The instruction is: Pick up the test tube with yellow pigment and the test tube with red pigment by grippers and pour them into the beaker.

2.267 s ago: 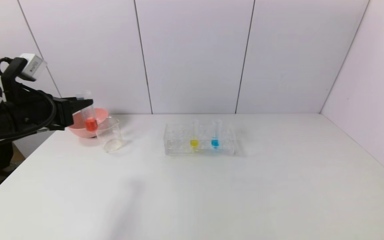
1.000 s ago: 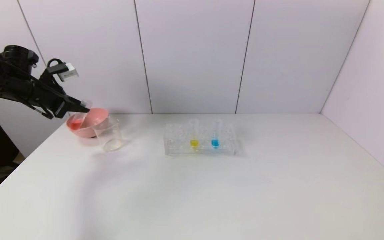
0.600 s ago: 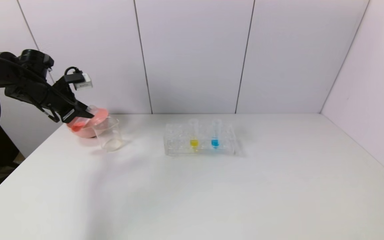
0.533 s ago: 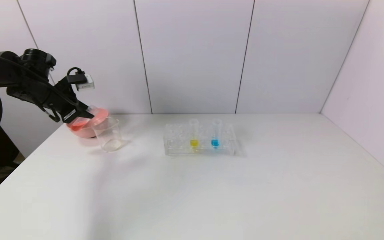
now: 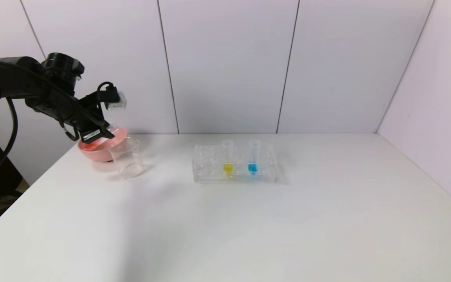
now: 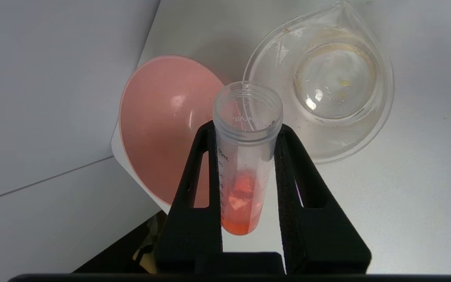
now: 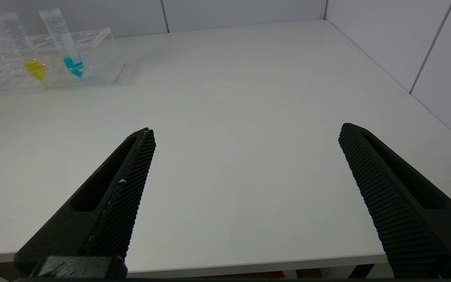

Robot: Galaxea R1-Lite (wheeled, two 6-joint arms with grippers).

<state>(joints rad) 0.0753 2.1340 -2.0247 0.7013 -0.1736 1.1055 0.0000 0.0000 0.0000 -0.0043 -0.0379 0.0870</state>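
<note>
Bowl (image 5: 99, 150) touches beaker (image 5: 128, 157), rack (image 5: 234, 164) well apart.

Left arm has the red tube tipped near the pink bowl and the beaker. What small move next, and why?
Probably shift the left gripper sideways toward the clear glass beaker before tipping further. It is shut on the clear plastic test tube with red-orange liquid, whose open mouth sits between the pink plastic bowl and the beaker, not over the beaker's opening; the liquid is still in the tube's bottom.
</note>
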